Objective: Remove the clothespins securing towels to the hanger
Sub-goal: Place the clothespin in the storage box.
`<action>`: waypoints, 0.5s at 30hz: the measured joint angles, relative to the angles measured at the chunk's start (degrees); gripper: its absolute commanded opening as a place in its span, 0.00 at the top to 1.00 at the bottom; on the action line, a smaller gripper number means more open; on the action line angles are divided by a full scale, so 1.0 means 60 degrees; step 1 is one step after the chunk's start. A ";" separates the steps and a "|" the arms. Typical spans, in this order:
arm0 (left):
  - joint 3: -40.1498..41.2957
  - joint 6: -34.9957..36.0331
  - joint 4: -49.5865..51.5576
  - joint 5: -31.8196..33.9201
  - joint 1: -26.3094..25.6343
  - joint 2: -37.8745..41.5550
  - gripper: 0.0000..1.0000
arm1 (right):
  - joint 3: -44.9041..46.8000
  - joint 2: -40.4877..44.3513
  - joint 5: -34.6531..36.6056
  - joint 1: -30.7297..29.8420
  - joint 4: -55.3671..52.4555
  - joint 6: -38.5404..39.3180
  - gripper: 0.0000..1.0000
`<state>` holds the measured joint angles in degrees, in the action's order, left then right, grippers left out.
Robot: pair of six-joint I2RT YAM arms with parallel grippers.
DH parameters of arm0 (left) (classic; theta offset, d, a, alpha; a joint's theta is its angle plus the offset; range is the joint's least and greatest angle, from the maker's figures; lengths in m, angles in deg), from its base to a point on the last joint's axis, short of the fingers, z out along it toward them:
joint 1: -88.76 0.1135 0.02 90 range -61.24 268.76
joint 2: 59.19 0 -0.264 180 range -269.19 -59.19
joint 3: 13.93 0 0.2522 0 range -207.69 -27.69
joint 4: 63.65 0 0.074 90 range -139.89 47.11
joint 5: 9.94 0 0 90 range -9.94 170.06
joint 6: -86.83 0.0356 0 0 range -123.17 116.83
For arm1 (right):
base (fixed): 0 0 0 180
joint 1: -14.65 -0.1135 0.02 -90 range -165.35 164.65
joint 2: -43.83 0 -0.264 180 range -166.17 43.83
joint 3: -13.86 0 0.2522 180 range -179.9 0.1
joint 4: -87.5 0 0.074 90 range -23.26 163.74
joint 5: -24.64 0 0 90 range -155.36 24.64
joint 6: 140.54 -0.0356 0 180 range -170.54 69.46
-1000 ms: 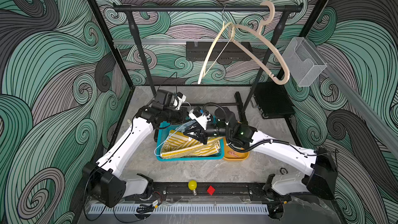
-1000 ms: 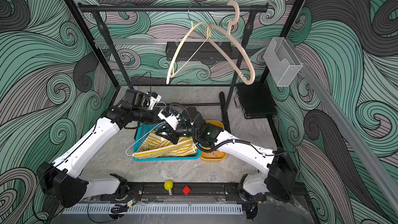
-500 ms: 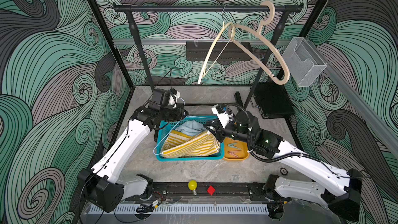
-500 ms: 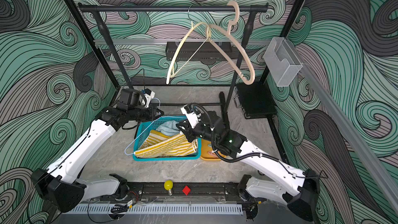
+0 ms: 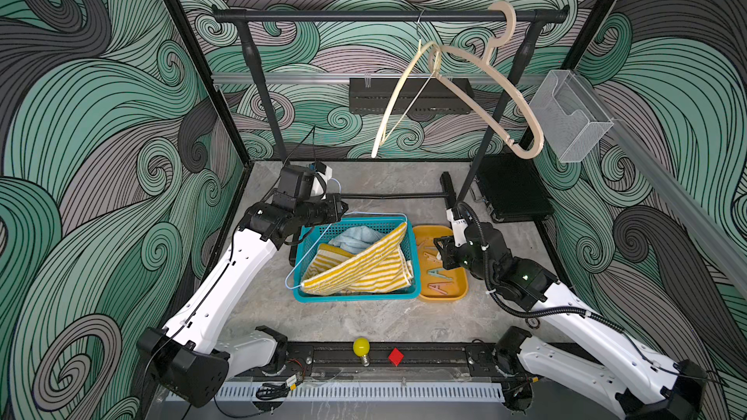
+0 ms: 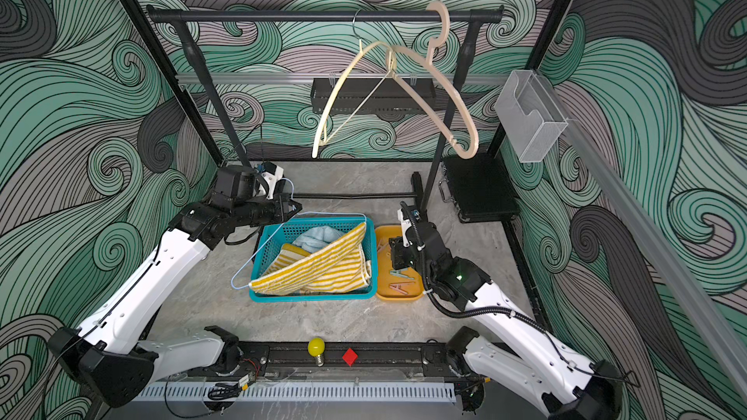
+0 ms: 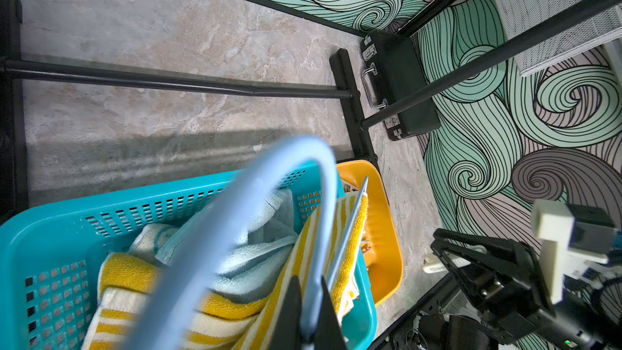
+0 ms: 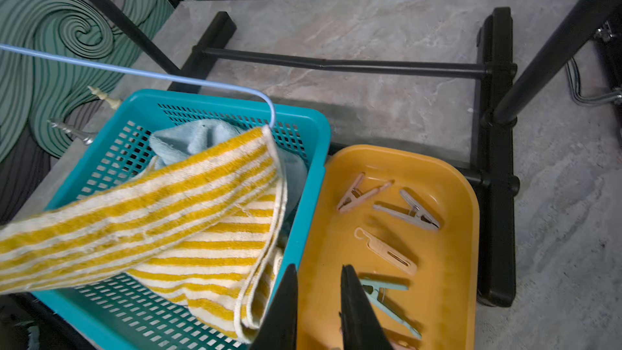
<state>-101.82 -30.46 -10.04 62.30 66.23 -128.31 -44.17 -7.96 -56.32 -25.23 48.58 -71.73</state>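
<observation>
My left gripper (image 5: 343, 210) (image 7: 308, 281) is shut on the hook end of a light-blue wire hanger (image 5: 374, 213) (image 8: 134, 70) at the teal basket's (image 5: 355, 296) far left corner. A yellow-striped towel (image 5: 364, 266) (image 8: 168, 203) drapes over the hanger, slanting across the basket. I see no clothespin on it. A light-blue towel (image 5: 355, 236) lies under it. My right gripper (image 5: 438, 252) (image 8: 318, 265) hovers over the orange tray (image 5: 444, 298). Its jaws stand slightly apart with a whitish clothespin between them. Several clothespins lie in the tray, among them a pink one (image 8: 363, 193), a grey one (image 8: 409, 212) and a teal one (image 8: 387, 299).
Behind the basket stands a black rack (image 5: 388, 16) with two empty beige hangers (image 5: 485, 74) on its bar. Its base bars lie on the floor. A black case (image 5: 513, 191) sits back right, a clear box (image 5: 566, 115) on the right wall. A yellow bulb (image 5: 361, 346) and red cube (image 5: 395, 356) are in front.
My right gripper left the hanger near the left gripper and swung right to above the orange tray. My left gripper drew back a little with the hanger, leaving the striped towel stretched across the basket.
</observation>
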 measured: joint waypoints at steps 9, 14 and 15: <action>0.0000 0.0200 0.0000 -0.0022 -0.0004 0.0455 1.00 | 0.0962 -0.1158 0.0339 0.0102 0.0222 -0.0430 0.46; -0.0004 0.0244 0.0000 -0.0080 -0.0004 0.0805 1.00 | 0.1129 -0.1399 0.0331 0.0157 0.0302 -0.0554 0.23; -0.0004 0.0233 -0.0004 -0.0087 -0.0004 0.0838 1.00 | 0.1064 -0.1384 0.0222 0.0164 0.0302 -0.0546 0.22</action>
<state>-101.84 -29.06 -10.06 61.78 66.21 -123.29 -37.79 -16.26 -54.99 -24.25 50.39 -75.01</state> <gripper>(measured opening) 0.049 0.753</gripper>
